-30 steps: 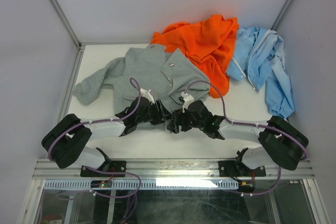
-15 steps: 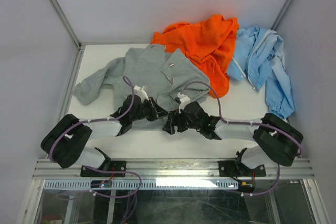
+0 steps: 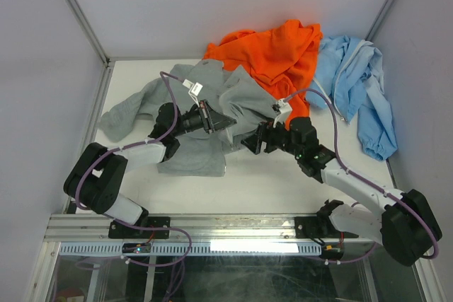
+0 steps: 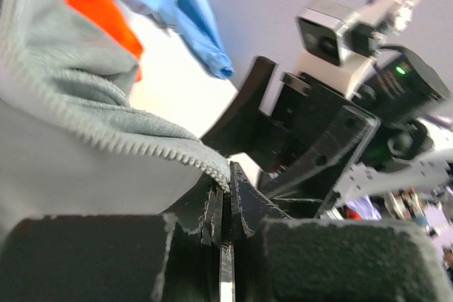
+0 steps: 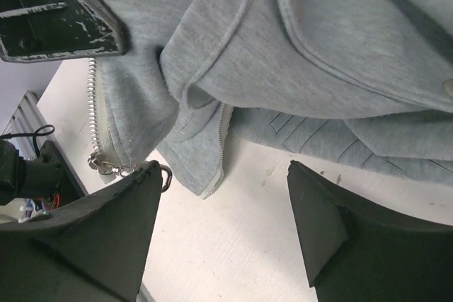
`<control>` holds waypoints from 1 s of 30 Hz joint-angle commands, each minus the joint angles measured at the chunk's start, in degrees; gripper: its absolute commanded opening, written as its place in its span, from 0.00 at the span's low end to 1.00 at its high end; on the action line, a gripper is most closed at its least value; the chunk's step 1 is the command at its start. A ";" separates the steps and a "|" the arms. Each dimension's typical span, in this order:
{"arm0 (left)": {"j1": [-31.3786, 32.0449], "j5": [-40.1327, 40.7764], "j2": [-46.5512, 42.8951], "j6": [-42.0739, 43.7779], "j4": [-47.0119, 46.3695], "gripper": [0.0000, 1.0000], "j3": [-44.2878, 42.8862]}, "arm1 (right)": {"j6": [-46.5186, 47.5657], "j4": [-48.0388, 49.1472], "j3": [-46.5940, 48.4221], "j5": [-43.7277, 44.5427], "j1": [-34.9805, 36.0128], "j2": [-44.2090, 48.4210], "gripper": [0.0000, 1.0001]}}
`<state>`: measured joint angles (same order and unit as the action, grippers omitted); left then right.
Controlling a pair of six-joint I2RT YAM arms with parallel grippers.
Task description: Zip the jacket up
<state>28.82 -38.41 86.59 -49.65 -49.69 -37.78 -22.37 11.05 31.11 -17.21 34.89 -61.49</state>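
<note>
The grey fleece jacket (image 3: 237, 93) lies open on the left half of the table (image 3: 283, 182), hood toward the far edge and hem toward the near one, with the orange garment (image 3: 276, 51) touching it along the far edge and the light blue jacket (image 3: 354, 79) in the far right corner. The left gripper (image 3: 214, 121) is pressed together on one front edge, pinching the zipper tape (image 4: 212, 169) right at its teeth and lifting it off the table. The right gripper (image 5: 221, 235) is spread wide and holds nothing; it hovers well above the table, near the hem.

The right wrist view shows what looks like the slider (image 5: 106, 167) at the bottom of the lifted tooth row, and the other tooth row (image 5: 221, 136) folded under a flap just beside it. The step in hand seems to be joining the two bottom ends. To do it well, the right gripper should take the loose row near its lowest end, flatten the fold, and bring it to the slider in line with the teeth. The left pinch should hold its tape taut so the slider does not swing
</note>
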 commanded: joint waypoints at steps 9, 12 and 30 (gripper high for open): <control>3.01 -8.66 2.77 -3.60 -14.89 0.00 2.06 | -2.91 22.94 -0.40 -11.74 -0.01 -8.07 0.80; 3.30 -8.52 2.32 -3.15 -13.89 0.00 3.08 | -3.64 27.93 0.11 -13.59 0.25 -11.92 0.79; 1.90 26.48 -19.46 14.40 37.50 0.25 4.11 | -3.27 32.64 7.51 -12.72 4.34 -26.87 0.06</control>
<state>31.05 -24.95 69.95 -39.88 -25.85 -31.92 -26.63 41.32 34.50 -32.12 38.20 -87.29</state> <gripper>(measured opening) 0.236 0.143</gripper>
